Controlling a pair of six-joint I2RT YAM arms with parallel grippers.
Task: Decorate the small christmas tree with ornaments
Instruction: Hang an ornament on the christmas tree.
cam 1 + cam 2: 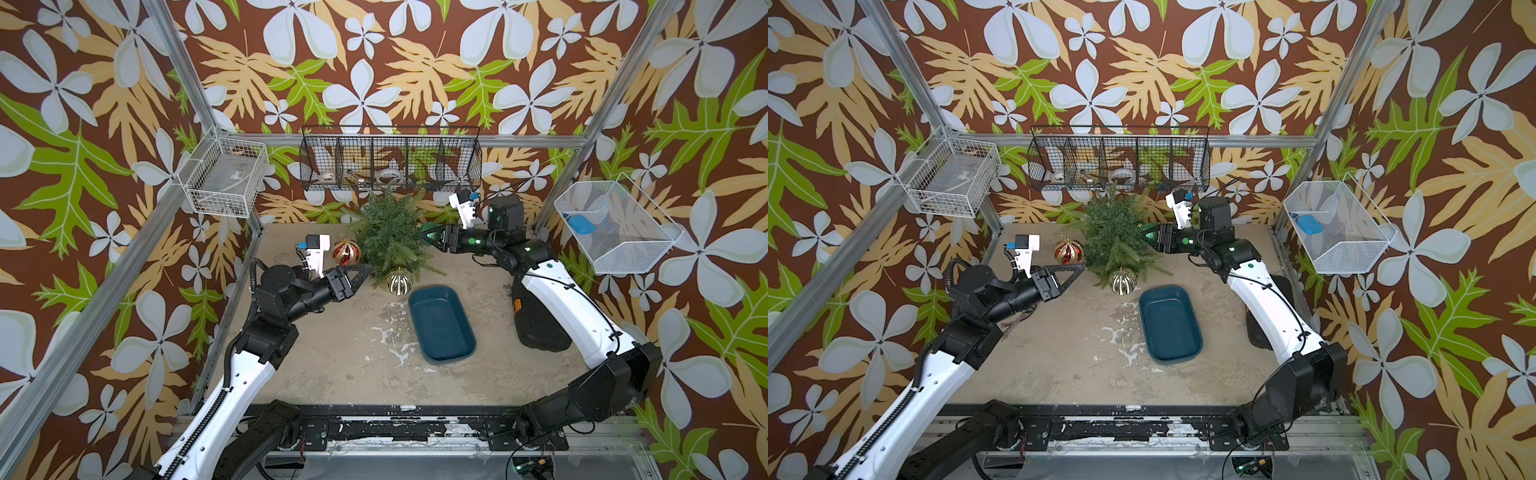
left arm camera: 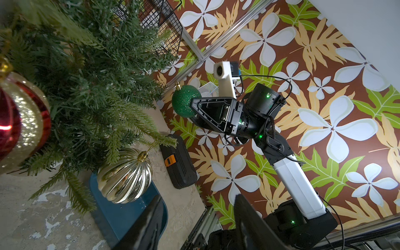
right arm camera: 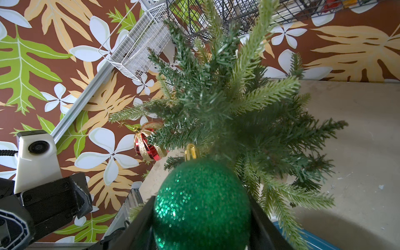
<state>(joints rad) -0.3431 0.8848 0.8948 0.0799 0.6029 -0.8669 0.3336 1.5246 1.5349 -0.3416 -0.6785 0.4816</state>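
Green bauble [image 3: 201, 205] is showing rough glitter; gold bauble [image 2: 125, 176] is gleaming glossy w/ ribs; tray [image 1: 442, 328] is looking smooth matt plastic; tabletop [image 1: 332, 365] is looking rough & flaky.

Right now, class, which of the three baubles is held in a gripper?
The glittery green bauble: the right gripper is shut on it beside the tree. The red-and-gold bauble and the gold ribbed bauble sit by the branches, ungripped.

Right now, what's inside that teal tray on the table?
Nothing shows: in both top views the teal tray is bare inside. In the left wrist view the gold-and-white bauble covers one corner of it.
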